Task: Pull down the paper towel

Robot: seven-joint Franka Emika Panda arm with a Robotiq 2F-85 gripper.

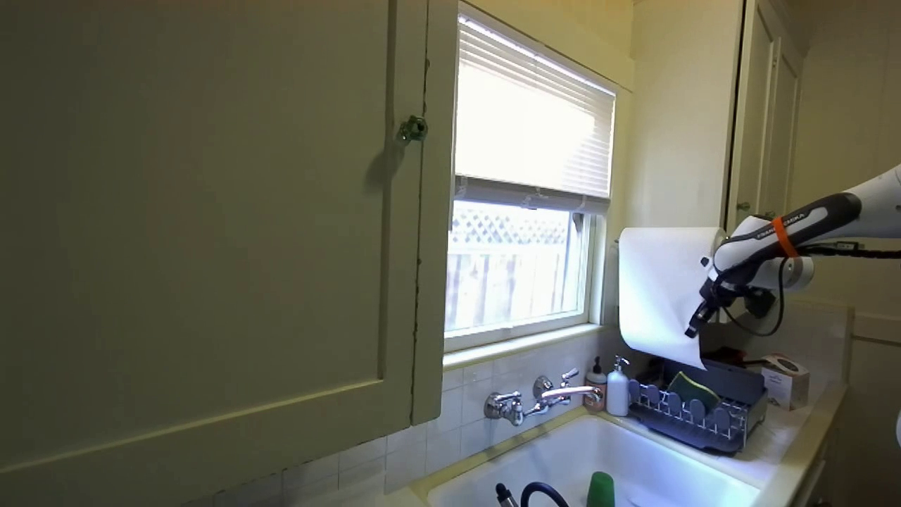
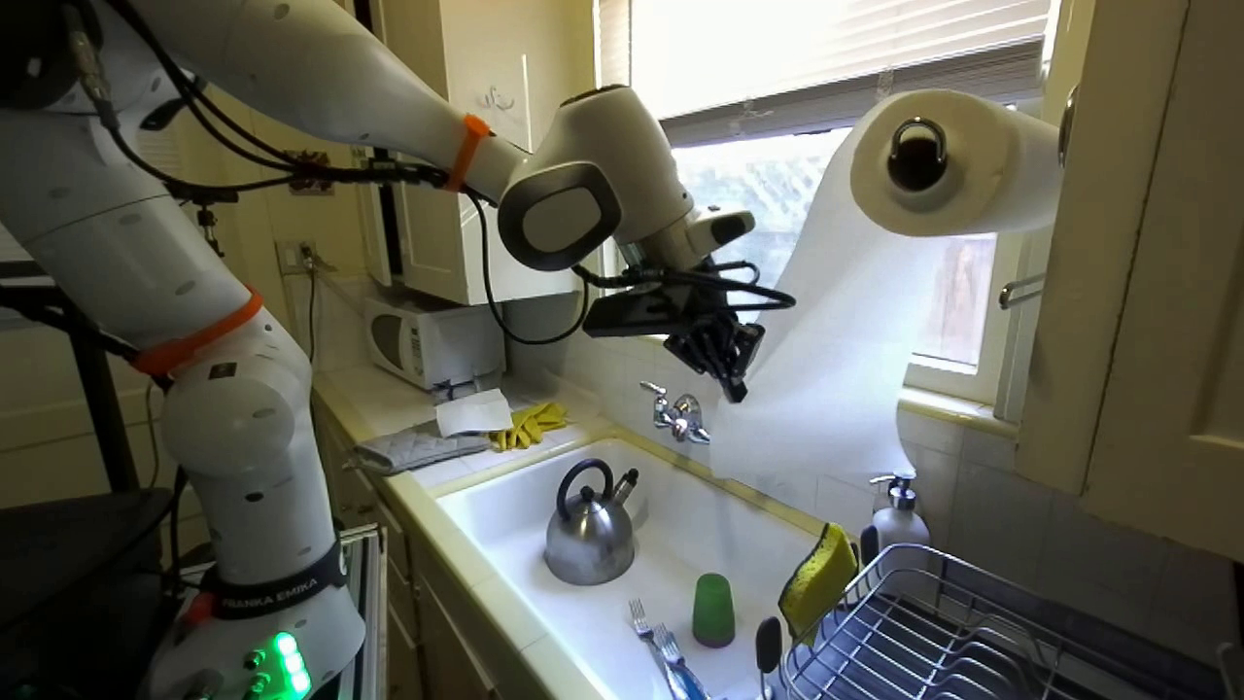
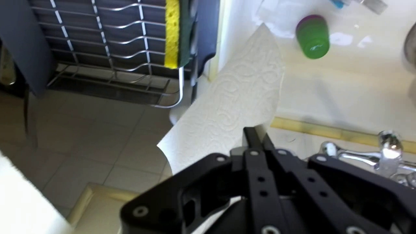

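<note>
The paper towel is a white sheet [image 1: 658, 289] that hangs from a white roll [image 2: 1001, 170] mounted beside the window. In an exterior view the sheet [image 2: 826, 389] slants down and away from the roll, and its lower edge hangs above the sink's back corner. My gripper [image 1: 693, 327] is at the side edge of the sheet, also in an exterior view [image 2: 736, 387]. In the wrist view the gripper's fingertips [image 3: 259, 134] are closed with the sheet's edge pinched between them. The embossed sheet [image 3: 234, 100] spreads out beyond the fingers. The roll is out of the wrist view.
A dish rack [image 2: 933, 632] with a yellow-green sponge [image 2: 818, 583] stands below the sheet. The sink [image 2: 661, 544] holds a kettle [image 2: 590, 540], a green cup [image 2: 713, 611] and forks. A faucet [image 1: 563, 394] and a white soap bottle [image 1: 618, 391] stand by the wall. Cabinets [image 1: 683, 120] flank the window.
</note>
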